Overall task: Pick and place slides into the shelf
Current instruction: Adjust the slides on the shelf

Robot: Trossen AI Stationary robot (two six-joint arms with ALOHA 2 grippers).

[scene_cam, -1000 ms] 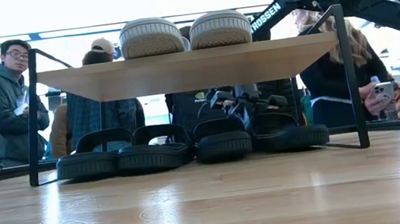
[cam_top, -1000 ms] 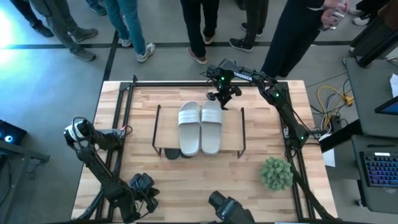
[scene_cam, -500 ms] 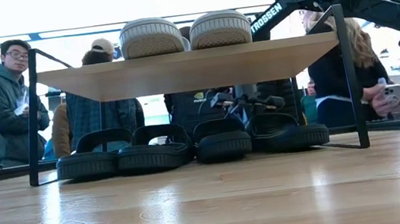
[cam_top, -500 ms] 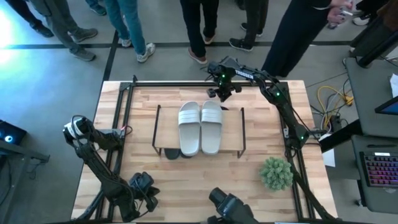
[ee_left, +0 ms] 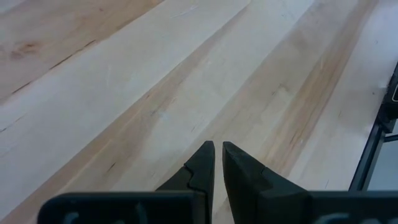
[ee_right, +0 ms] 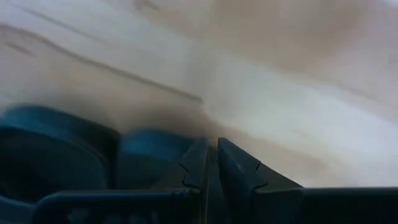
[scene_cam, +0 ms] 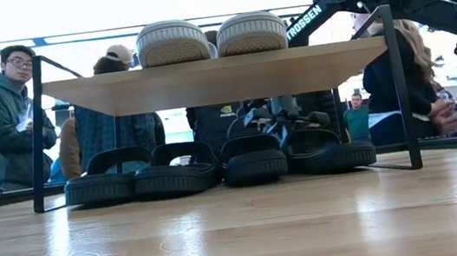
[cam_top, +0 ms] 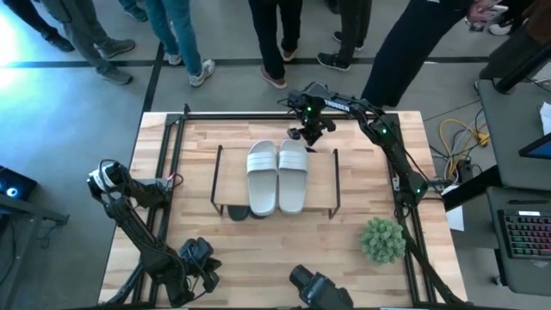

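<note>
While you look down from above, note the shelf (cam_top: 320, 182) standing mid-tabletop, slightly toward the far edge, with two pale grey-white slides (cam_top: 277, 176) lying side by side on its light-wood top board. From table height you see four black slides (scene_cam: 219, 166) lined up in a row on the tabletop beneath that board, between the black wire legs. Your right gripper (cam_top: 307, 136) hangs at the shelf's far edge, just behind the rightmost black slides; its fingers are pressed together and carry nothing. Your left gripper (ee_left: 217, 155) waits near the tabletop's near-left corner, its fingers likewise closed over bare wood. A potted green plant (cam_top: 381, 239) sits toward the near-right corner. People (scene_cam: 2, 121) stand beyond the tabletop's far edge.
</note>
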